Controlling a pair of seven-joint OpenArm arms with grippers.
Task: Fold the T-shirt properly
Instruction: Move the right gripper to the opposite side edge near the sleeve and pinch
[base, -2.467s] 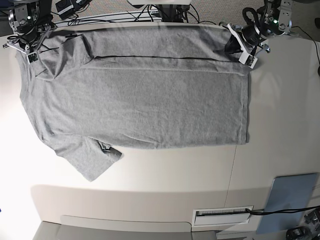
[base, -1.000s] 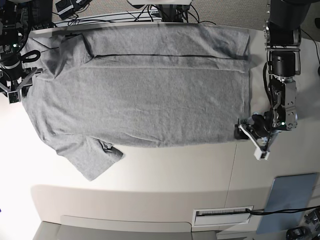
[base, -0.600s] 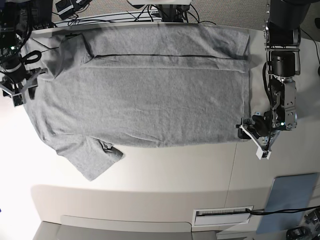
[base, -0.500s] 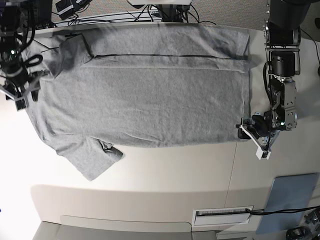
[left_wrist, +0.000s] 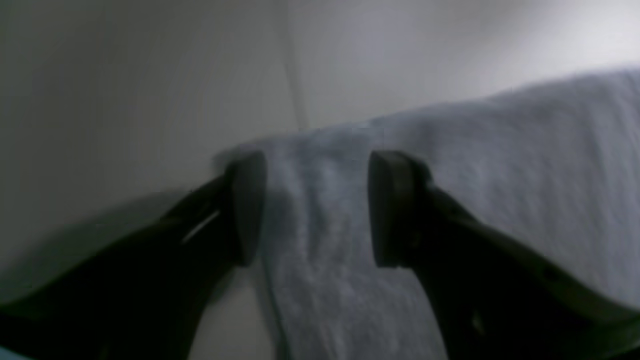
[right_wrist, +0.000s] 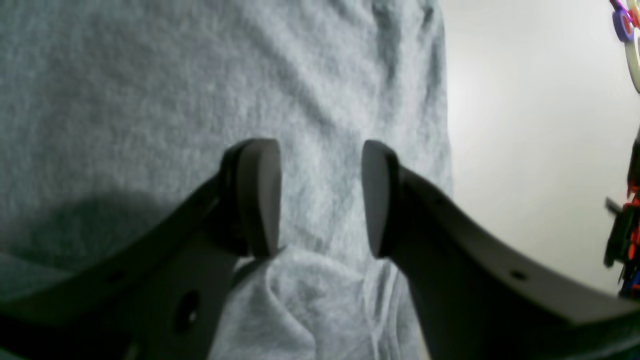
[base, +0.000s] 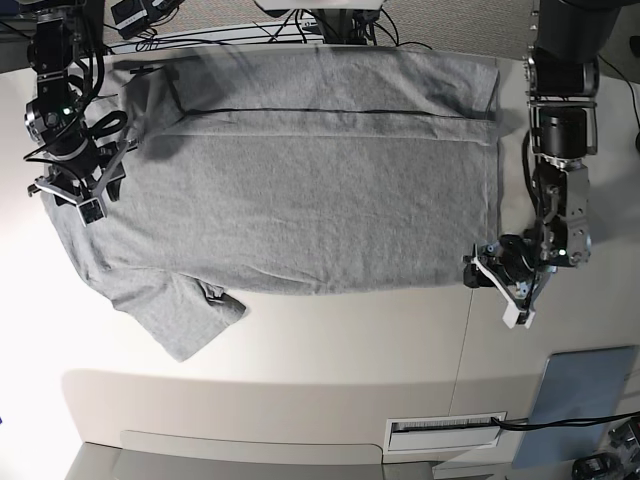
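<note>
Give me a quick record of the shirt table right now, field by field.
garment: T-shirt, grey, spread flat, far edge folded over
surface: table, pale
left claw: open, at the shirt's near hem corner, fabric between its fingers in the wrist view
right claw: open, over the collar-end shoulder, gripping nothing
loose part: near sleeve sticking out, unfolded

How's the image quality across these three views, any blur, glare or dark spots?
Left wrist view: dim and soft, the left gripper blurred over the T-shirt. Right wrist view: brighter, fabric weave readable, right gripper casting a shadow. Base view: wide-angle bend, glare on the table at its left edge.
</note>
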